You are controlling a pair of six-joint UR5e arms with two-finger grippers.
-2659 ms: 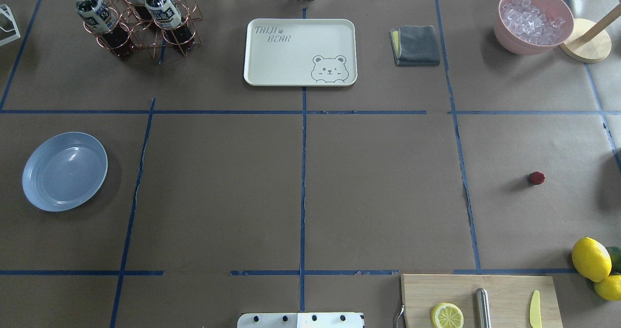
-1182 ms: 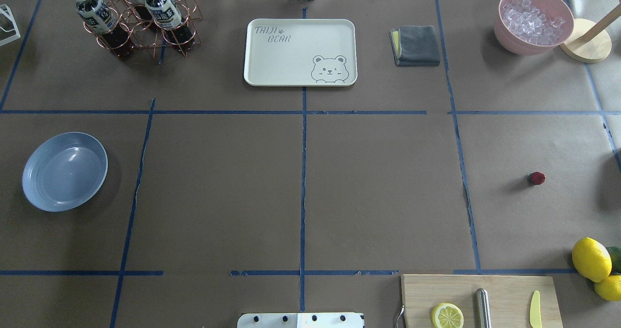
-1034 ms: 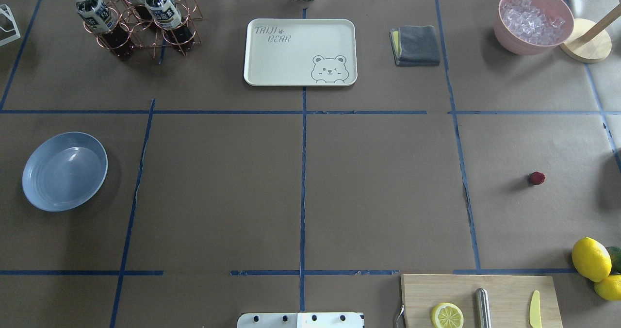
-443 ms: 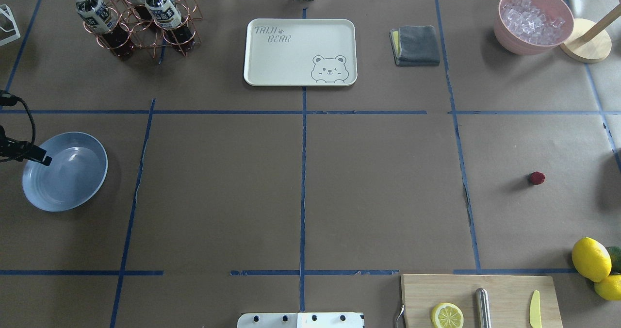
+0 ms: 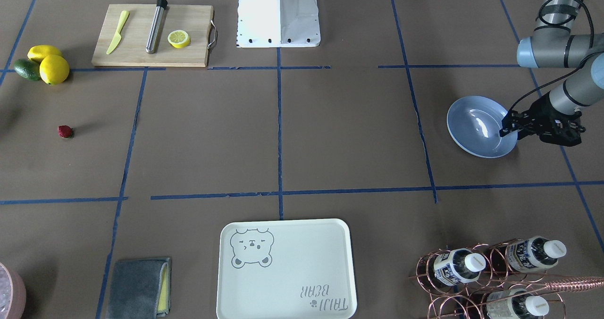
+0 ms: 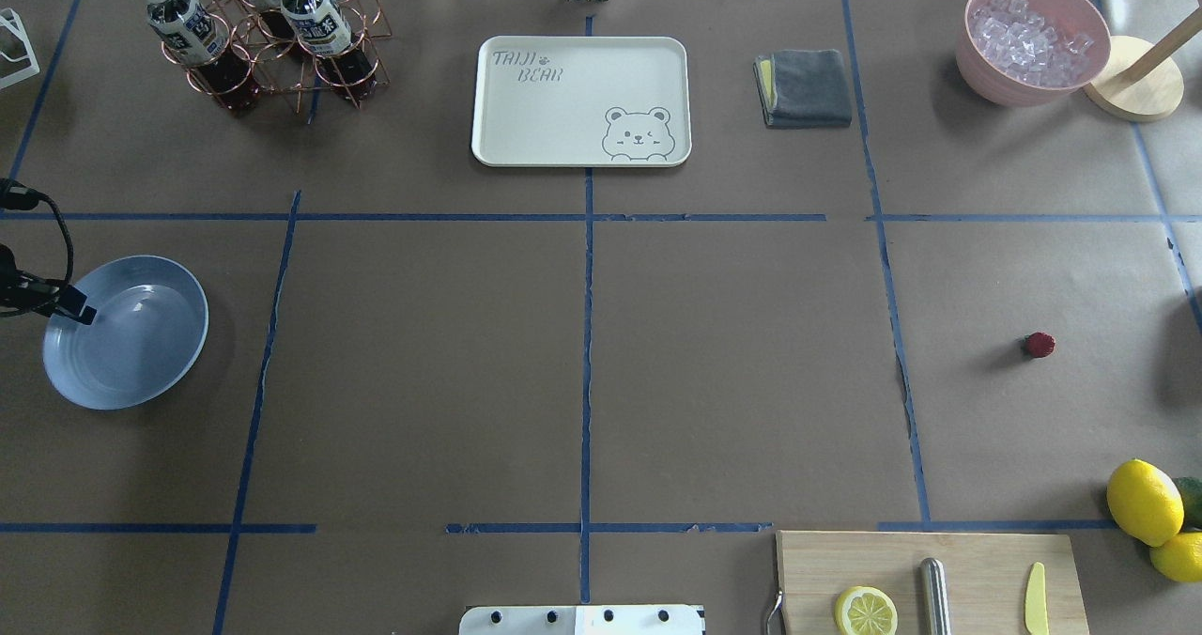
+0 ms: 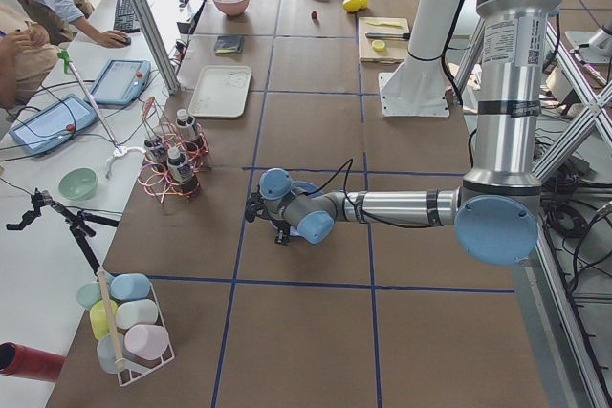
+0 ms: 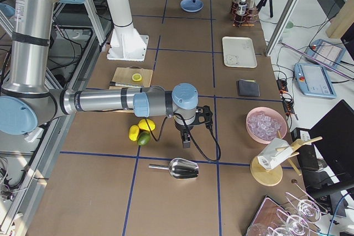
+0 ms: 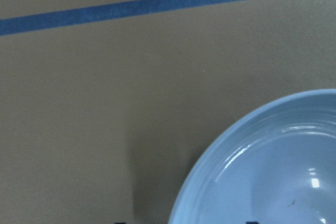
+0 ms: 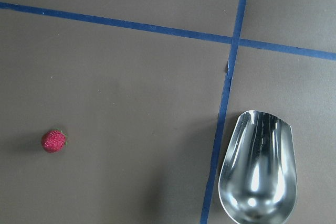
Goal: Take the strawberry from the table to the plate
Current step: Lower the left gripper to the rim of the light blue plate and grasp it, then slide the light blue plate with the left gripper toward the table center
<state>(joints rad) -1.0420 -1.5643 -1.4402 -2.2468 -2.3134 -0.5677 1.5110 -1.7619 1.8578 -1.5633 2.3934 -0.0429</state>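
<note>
Along the near edge of the brown paper-covered table (image 6: 732, 381), toward its right corner, a pale wooden cutting board (image 6: 986, 560) is carrying a cut lemon half (image 6: 865, 611); it is not a container and is playing no part in the job.

By my reading the task is only just beginning; nothing is picked yet. The tiny dark-red strawberry (image 6: 1039, 345) is lying bare on the table's right half, with whole yellow lemons (image 6: 1144, 502) nearer the right corner. The right gripper (image 8: 187, 139) is hanging over that end of the table; it is open and holding nothing. A shiny, empty steel scoop (image 10: 257, 166) is lying near the berry.

At the left edge, well apart from the berry, the round pale-blue glossy plate (image 6: 141, 363) is sitting empty. The left gripper (image 5: 508, 126) is down at its rim with its jaws closing on it. Picking the berry and carrying it across are both left.

Along the far edge, a cream rectangular tray (image 6: 582, 100) is lying empty; a pink round bowl (image 6: 977, 67) is holding clear ice cubes (image 6: 1028, 38); a copper wire rack (image 6: 282, 71) is holding dark drink bottles (image 6: 188, 24).
</note>
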